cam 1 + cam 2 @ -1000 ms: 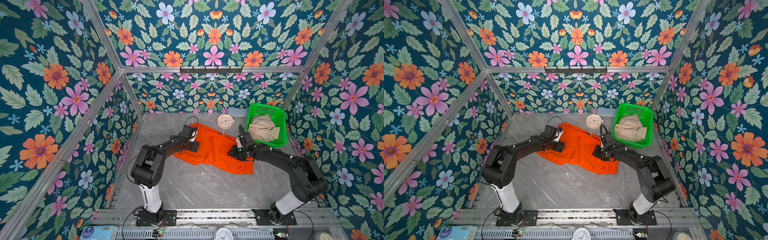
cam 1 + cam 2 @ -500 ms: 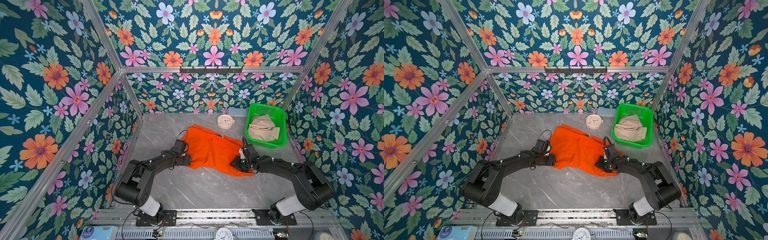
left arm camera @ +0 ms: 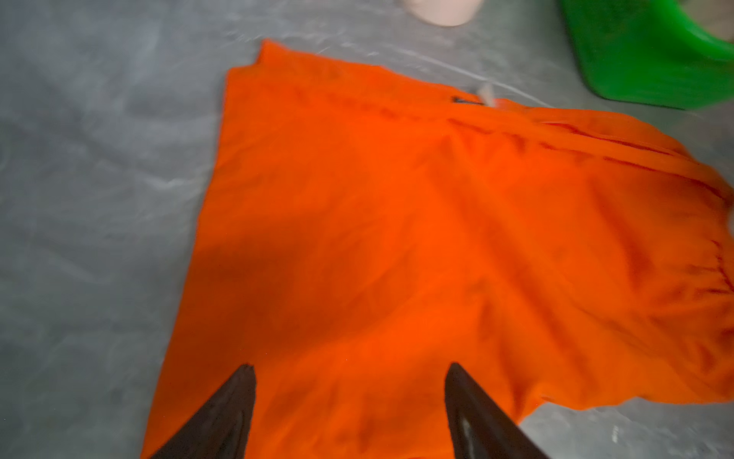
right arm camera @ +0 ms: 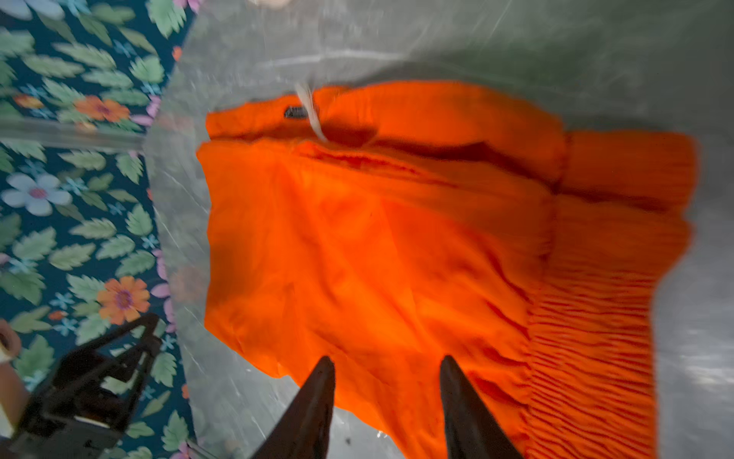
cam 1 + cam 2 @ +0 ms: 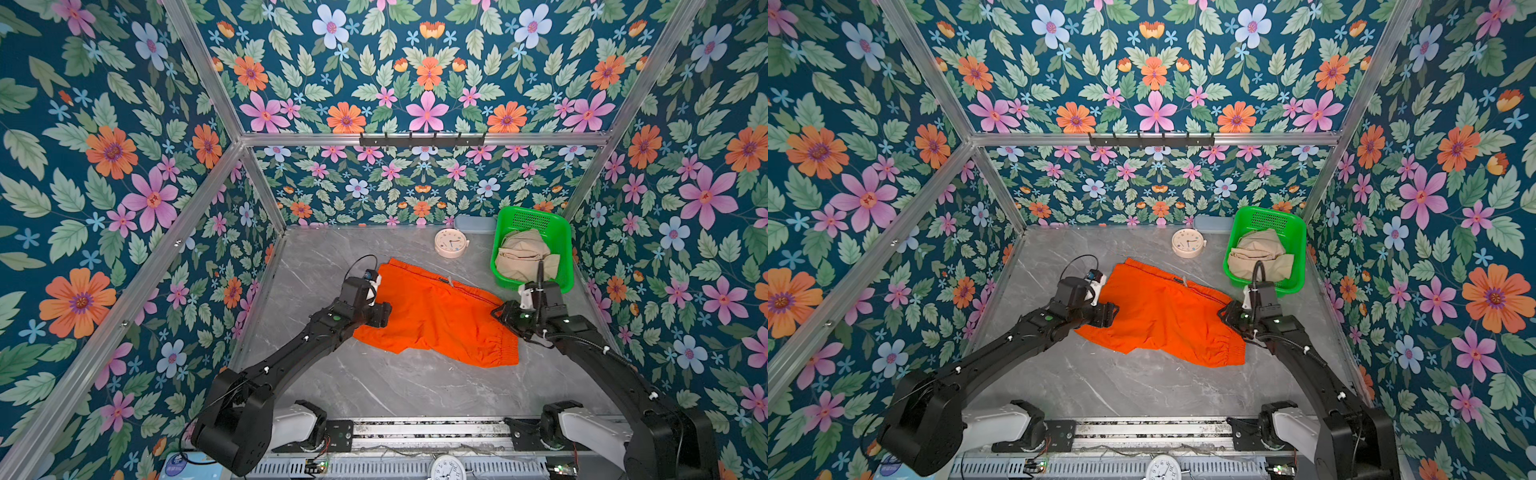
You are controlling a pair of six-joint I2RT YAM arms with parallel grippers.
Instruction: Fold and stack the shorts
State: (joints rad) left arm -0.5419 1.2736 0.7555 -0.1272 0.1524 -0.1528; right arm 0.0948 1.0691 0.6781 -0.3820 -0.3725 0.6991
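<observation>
**Laying out the bright orange fabric shorts (image 5: 436, 316) for a fold**

They lie spread at the centre of both top views on the grey marble table (image 5: 395, 386). We judge them light, limp and a little slippery; we'd pinch the ribbed elastic waistband (image 4: 595, 318) and a leg hem (image 3: 214, 222). Our left gripper (image 3: 349, 397) and right gripper (image 4: 387, 393) sit at opposite edges, jaws parted, gripping nothing. The crumpled beige shorts (image 5: 521, 259) wait in the green plastic basket (image 5: 534, 218), upper right.

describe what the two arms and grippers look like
The left arm and right arm are black jointed links on white bases, each with a green light near the wrist and a black cable arching above it. The left gripper and right gripper have dark, tapered fingers.
</observation>
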